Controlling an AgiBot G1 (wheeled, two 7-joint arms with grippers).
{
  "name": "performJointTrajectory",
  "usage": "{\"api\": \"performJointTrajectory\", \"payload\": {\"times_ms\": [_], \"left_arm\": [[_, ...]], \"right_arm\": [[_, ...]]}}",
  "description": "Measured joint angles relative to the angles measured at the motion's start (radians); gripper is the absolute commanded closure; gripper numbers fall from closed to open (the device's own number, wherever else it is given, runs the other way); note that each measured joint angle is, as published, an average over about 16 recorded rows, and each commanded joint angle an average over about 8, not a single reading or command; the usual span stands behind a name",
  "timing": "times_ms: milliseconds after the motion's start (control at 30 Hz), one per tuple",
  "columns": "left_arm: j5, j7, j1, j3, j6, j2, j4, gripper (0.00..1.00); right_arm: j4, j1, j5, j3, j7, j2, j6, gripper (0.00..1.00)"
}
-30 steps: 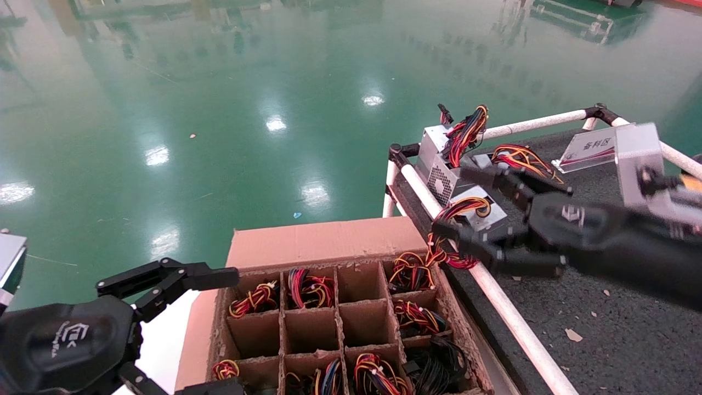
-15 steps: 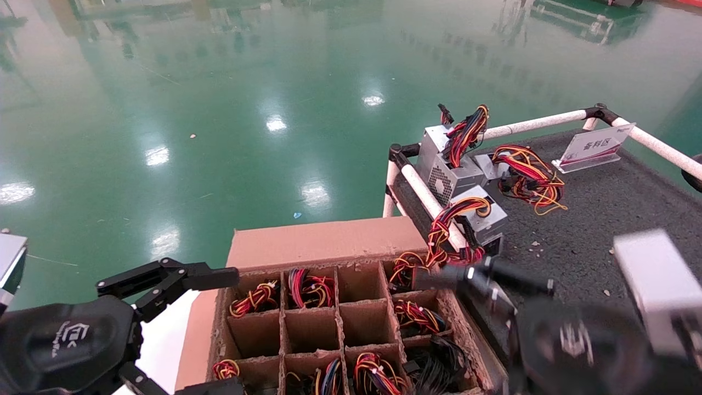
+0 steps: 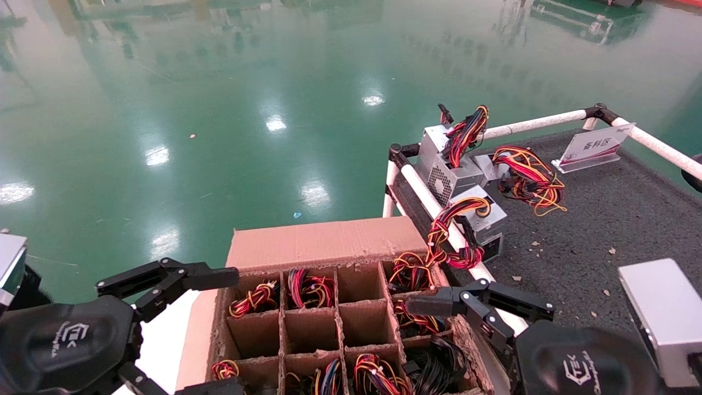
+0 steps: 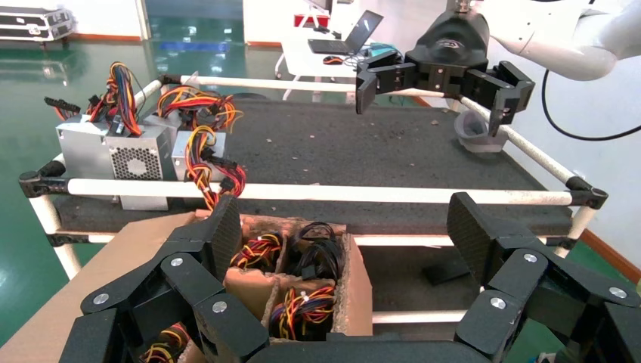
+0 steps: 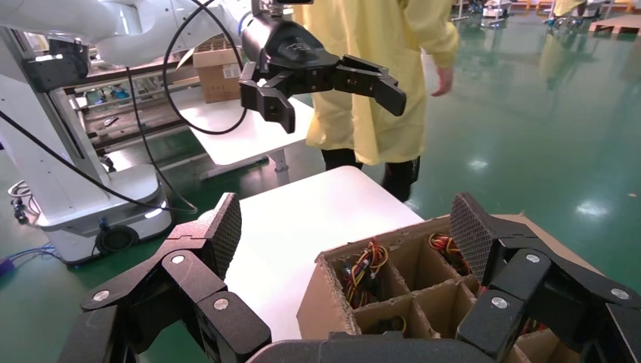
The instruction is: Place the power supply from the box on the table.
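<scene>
The brown cardboard box (image 3: pixel 318 241) has a grid of cells, several of them holding power supplies that show only as red, yellow and black wire bundles (image 3: pixel 310 288). My right gripper (image 3: pixel 478 307) hangs open and empty over the box's right edge, beside the table rail (image 3: pixel 439 211). From the right wrist, my right gripper (image 5: pixel 349 227) spans the box (image 5: pixel 332 302) below it. Three grey power supplies (image 3: pixel 482 216) with looping wires lie in the dark table's (image 3: pixel 603 219) far-left corner. My left gripper (image 3: pixel 236 329) stays open at the box's left side.
A white sign stand (image 3: pixel 595 147) sits at the table's far edge. A plain silver block (image 3: pixel 661 318) rides on my right arm. A white table (image 5: pixel 302 219) stands left of the box, and a person in a yellow coat (image 5: pixel 378 76) is behind it. Green floor lies beyond.
My right gripper has pulled back from the power supplies on the table to the box's right edge, open all the while. The power supplies stayed on the table. The left arm has not moved.
</scene>
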Motion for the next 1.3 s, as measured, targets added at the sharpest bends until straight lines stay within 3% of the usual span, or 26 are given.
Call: {"api": "performJointTrajectory", "payload": {"times_ms": [1300], "left_arm": [[0.000, 0.000, 0.000, 0.000, 0.000, 0.000, 0.000, 0.00]], "right_arm": [[-0.025, 0.015, -0.010, -0.001, -0.002, -0.008, 0.009, 0.00]]}}
